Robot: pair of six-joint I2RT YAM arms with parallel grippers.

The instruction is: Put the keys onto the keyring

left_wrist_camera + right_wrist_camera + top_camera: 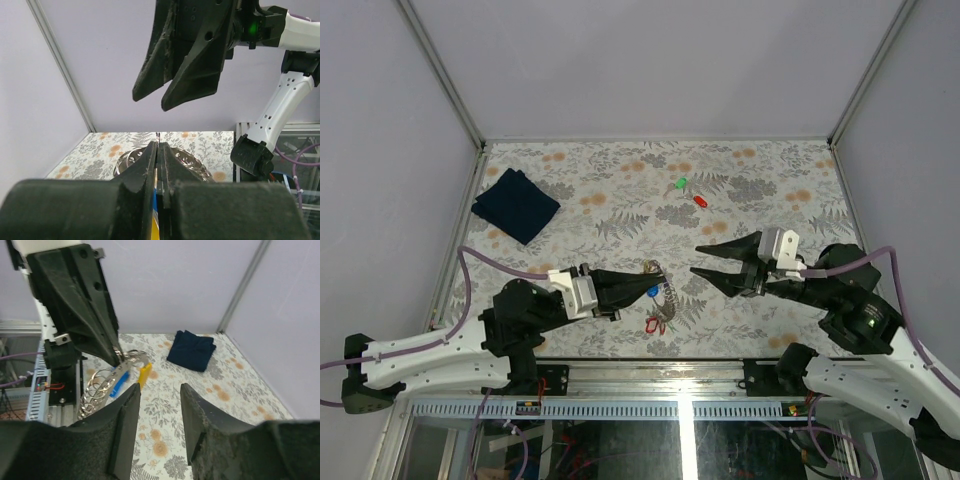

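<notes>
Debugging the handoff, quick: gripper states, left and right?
Left gripper: closed, holding the keyring.
Right gripper: open, empty.

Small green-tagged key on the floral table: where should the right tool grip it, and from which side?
I'd grip the small green-tagged key by its plastic tag, from straight above: it lies flat on the floral-patterned table, so no side offers an edge. Close across the tag's short width, away from the small red-tagged key nearby.
</notes>
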